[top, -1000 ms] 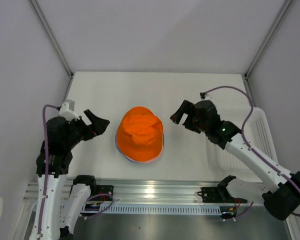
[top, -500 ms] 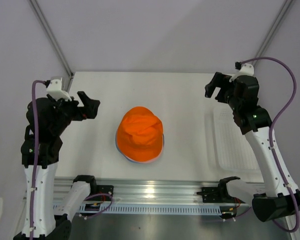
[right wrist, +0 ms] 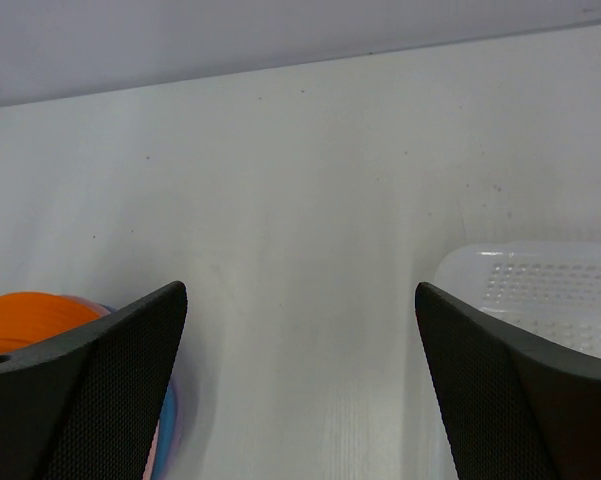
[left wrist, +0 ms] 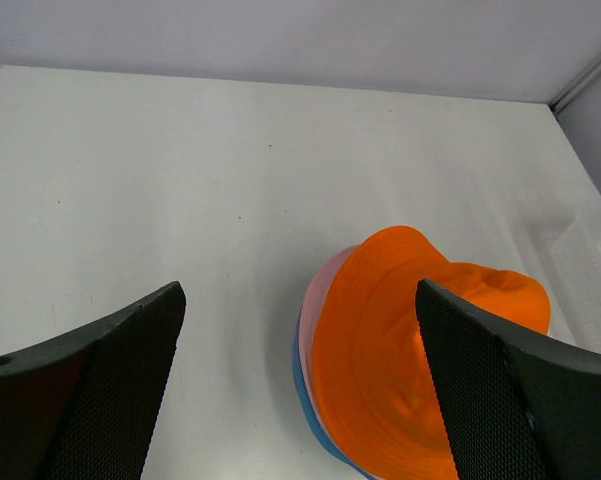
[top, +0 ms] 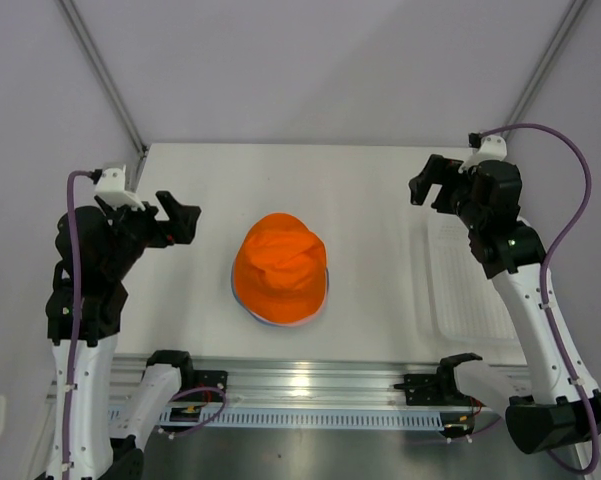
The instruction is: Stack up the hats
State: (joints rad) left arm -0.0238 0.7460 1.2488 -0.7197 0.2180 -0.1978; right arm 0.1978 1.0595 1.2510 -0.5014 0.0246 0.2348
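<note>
The hats form one pile in the middle of the table. A bright orange hat (top: 280,268) is on top, and a thin blue brim (top: 252,312) shows under its near edge. The left wrist view shows the orange hat (left wrist: 420,350) over a pink brim (left wrist: 323,290) and a blue brim (left wrist: 302,385). My left gripper (top: 182,219) hangs open to the left of the pile, raised and apart from it, with nothing between its fingers (left wrist: 120,380). My right gripper (top: 428,186) is open, high at the back right and far from the pile. Its view catches the edge of the pile.
A white plastic basket (top: 480,290) lies on the right side of the table, below my right arm, and is also seen as the basket (right wrist: 540,285) in the right wrist view. White walls and metal posts enclose the back and sides.
Both grippers have drawn away from the hat pile: the left one up and leftward, the right one up to the back right. The pile has not moved.
</note>
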